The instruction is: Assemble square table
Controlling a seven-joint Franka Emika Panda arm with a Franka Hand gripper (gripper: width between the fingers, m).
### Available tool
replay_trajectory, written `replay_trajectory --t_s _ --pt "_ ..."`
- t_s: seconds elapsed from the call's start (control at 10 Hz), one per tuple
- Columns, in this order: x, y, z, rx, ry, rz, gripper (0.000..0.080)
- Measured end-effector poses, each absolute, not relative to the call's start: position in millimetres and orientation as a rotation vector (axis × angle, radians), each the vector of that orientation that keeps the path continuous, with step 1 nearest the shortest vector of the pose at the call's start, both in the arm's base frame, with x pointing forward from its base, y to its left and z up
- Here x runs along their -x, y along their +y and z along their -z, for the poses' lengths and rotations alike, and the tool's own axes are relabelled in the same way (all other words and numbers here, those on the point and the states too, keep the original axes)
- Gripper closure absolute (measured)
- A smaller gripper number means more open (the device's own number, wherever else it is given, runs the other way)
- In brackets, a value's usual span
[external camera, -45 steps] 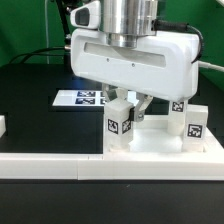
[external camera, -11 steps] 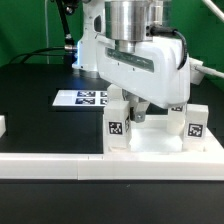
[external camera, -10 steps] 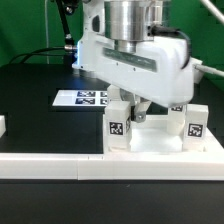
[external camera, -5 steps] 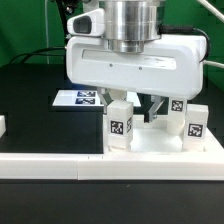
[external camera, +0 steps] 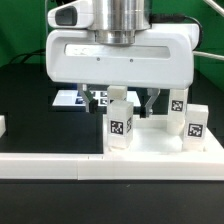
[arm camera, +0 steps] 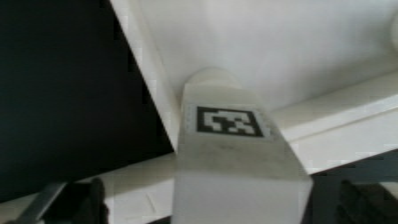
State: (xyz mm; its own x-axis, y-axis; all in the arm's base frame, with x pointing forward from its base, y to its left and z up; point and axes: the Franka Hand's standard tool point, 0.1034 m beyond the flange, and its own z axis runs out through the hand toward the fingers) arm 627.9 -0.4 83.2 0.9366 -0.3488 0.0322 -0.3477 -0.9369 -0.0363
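My gripper (external camera: pixel 121 100) hangs low over the table top, fingers spread wide with nothing pinched between them; one dark finger (external camera: pixel 149 103) shows under the white hand body on the exterior view's right, another on the left. Between them stands a leg (external camera: pixel 120 122), upright with its tag facing the exterior camera. I judge the fingers straddle it without touching, as they would just after a release or just before a grasp. The wrist view looks straight down that leg (arm camera: pixel 231 150), its tag sharp, dark fingertips blurred on either side and clear of it.

The leg stands on the top (external camera: pixel 160 142), which lies upturned, pressed into the corner of the rail (external camera: pixel 60 168), I would guess so that it cannot slide while legs are turned in. Two more legs (external camera: pixel 195 124) stand further to the exterior view's right, one behind the other. Behind the hand, the marker board (external camera: pixel 72 99) lies flat on the black table (external camera: pixel 30 110). Whether the leg is fully seated I cannot tell.
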Motion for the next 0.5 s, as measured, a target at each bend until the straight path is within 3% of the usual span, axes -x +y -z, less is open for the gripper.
replay_trajectory --t_s 0.2,0.3,0.4,0.5 --pt "-627.8 -0.4 -83.0 3.057 0.577 0.059 0.0195" --pt "-627.7 -0.1 -82.9 3.038 0.657 0.057 0.0356" --pt "-627.7 0.0 -82.8 3.004 0.794 0.054 0.0356" --pt "-627.7 0.0 -82.8 2.990 0.843 0.054 0.0495"
